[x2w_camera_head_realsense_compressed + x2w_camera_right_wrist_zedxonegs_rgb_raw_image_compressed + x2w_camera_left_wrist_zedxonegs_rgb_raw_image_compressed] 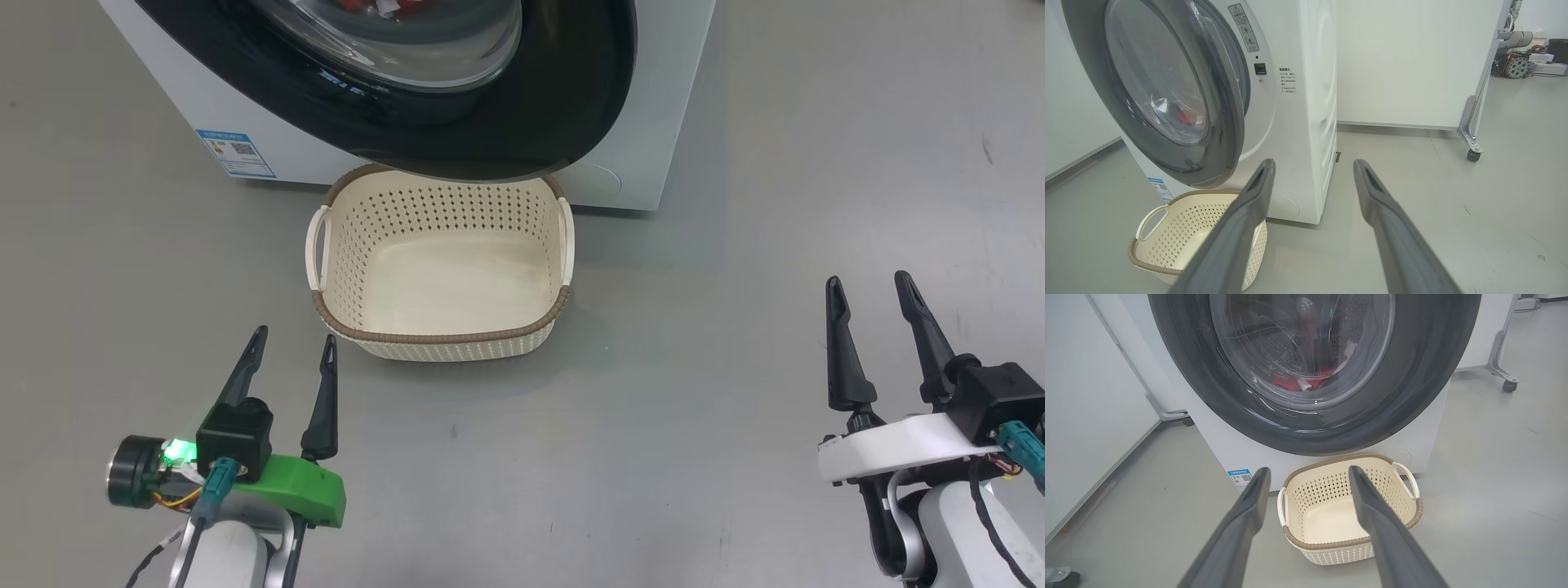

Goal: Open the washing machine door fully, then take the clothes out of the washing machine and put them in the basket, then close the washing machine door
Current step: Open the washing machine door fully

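At lower left, over floor (122, 269): left tool (295, 333), fingers spread wide, empty. Centre: cream basket (441, 336) on floor, empty, just before washing machine (665, 139), beneath washing machine door (571, 106). Door ajar, not fully swung. Rigid, glossy, likely slippery; best hooked behind free right edge of black ring, not on bulging glass. Behind glass: red clothes (1290, 381) in drum. Probably soft, light, limp; pinch at bunched fold. Far right: right tool (867, 279), likewise spread, empty.

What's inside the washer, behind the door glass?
Red clothes with white bits lie low inside the washer, seen through the door window. Glare and the black ring hide the rest; count unclear.
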